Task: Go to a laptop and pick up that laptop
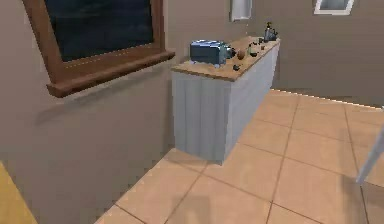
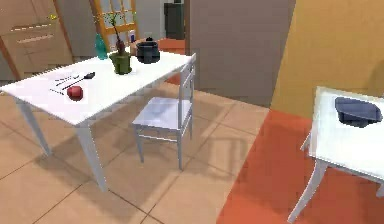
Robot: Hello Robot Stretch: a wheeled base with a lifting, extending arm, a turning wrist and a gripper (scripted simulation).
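- A counter (image 1: 205,115) with a wooden top and pale panelled sides stands against the wall at the middle of the forward view.
- On that tabletop sits a blue toaster (image 1: 210,50); farther along it lie several small dark things (image 1: 252,47), too small to name.
- A window (image 1: 95,35) with a brown wooden frame fills the wall at the forward view's left.
- In the arm side view, a white table (image 2: 45,98) stands at the left, with a white chair (image 2: 168,108) drawn up just beside it.
- That tabletop carries a red apple (image 2: 75,92), a green pot with a plant (image 2: 121,62), a teal bottle (image 2: 101,47) and a black pot (image 2: 148,50).
- A second white table (image 2: 335,150) stands at the arm side view's right edge, well apart from the first.
- A dark low thing (image 2: 357,110) lies on this second tabletop; it is not the laptop.
- The state of the tool cannot be told.
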